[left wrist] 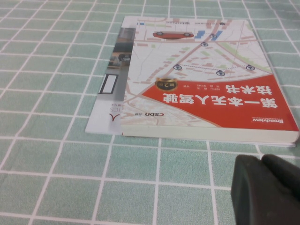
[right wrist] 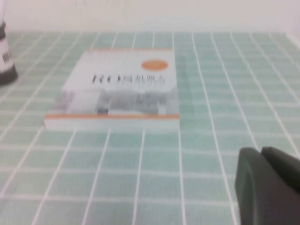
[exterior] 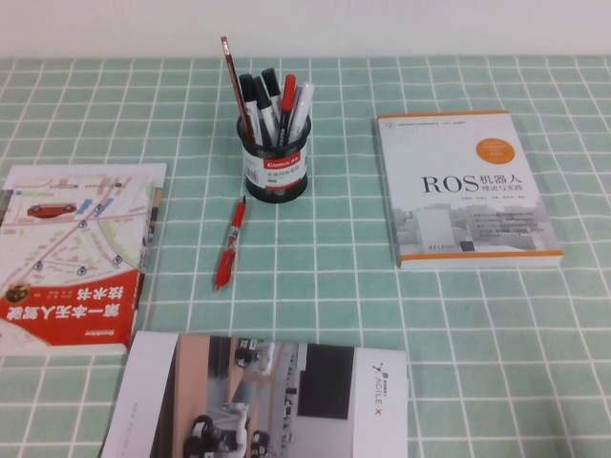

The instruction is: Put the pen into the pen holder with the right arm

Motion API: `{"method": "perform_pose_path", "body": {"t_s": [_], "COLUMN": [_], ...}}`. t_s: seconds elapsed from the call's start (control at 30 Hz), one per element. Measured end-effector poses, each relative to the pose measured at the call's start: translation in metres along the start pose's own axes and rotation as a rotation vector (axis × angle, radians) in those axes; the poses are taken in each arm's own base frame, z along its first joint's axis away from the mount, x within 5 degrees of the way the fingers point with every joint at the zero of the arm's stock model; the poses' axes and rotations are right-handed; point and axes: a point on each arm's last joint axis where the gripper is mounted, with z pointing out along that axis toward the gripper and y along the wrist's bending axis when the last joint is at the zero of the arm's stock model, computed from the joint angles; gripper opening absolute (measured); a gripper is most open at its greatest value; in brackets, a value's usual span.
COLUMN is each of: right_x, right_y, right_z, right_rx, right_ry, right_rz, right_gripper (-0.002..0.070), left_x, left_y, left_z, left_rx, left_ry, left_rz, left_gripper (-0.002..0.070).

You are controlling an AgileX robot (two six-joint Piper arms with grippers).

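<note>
The pen [exterior: 229, 244], red with a dark middle, lies flat on the green checked cloth just in front of the pen holder. The pen holder [exterior: 275, 164] is a black mesh cup with a white label; it stands at the back middle and holds several markers and a pencil. Its edge shows in the right wrist view [right wrist: 5, 61]. Neither arm shows in the high view. My left gripper [left wrist: 261, 161] is shut and empty, low over the cloth by the red book. My right gripper [right wrist: 260, 152] is shut and empty, in front of the white book, far from the pen.
A red map-cover book [exterior: 76, 253] lies at the left, also in the left wrist view [left wrist: 206, 79]. A white ROS book [exterior: 463, 191] lies at the right, also in the right wrist view [right wrist: 122, 86]. A brochure [exterior: 267, 396] lies at the front edge.
</note>
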Motion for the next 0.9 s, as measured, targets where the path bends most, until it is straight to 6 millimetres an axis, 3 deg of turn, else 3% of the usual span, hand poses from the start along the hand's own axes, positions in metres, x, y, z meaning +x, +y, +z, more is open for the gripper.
{"method": "perform_pose_path", "body": {"t_s": [0.23,0.9], "right_x": [0.0092,0.0099], "right_y": [0.0004,0.0006], "right_z": [-0.0004,-0.0005], "right_rx": [-0.005,-0.006], "right_ry": [0.100,0.108], "right_rz": [0.000,0.004], "right_gripper": [-0.0019,-0.0019], "left_x": [0.0000,0.0000], "left_y": [0.0000,0.0000], "left_z": [0.0000,0.0000], "left_rx": [0.000,0.000], "left_ry": [0.000,0.000], "left_rz": [0.000,0.000], "left_gripper": [-0.0004,-0.0004]}}
